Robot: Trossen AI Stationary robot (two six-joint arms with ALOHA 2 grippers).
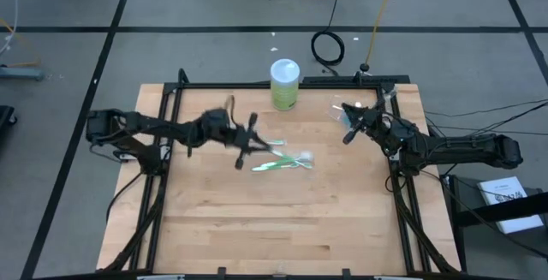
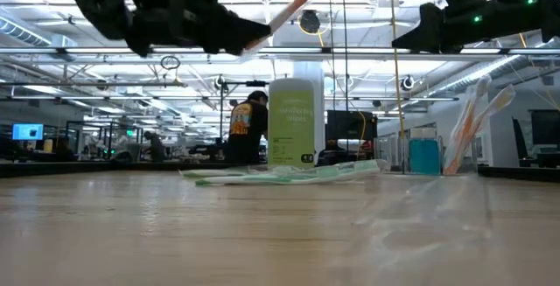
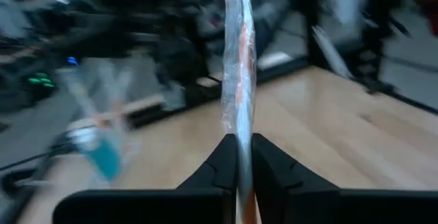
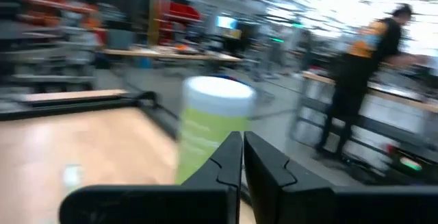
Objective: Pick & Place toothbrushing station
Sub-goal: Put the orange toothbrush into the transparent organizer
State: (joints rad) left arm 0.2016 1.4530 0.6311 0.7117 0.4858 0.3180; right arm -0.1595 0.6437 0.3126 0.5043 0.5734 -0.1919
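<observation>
Currently we see the left gripper (image 3: pixel 243 157) raised above the counter (image 1: pixel 282 220), its fingers pinched on a wrapped pink-white toothbrush (image 3: pixel 238 66), just in front of the lime-green cylinder (image 1: pixel 284 84). Green-white toothbrushes (image 1: pixel 282 162) lie flat before that cylinder, and the clear cup (image 2: pixel 423 152) stands to its right. Beside the cup, the right gripper (image 4: pixel 242 161) hovers, fingers nearly together and empty.

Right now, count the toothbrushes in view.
5, as far as visible: one toothbrush in the left gripper, two lying on the table, two standing in the clear cup. Overlaps may hide more.
</observation>
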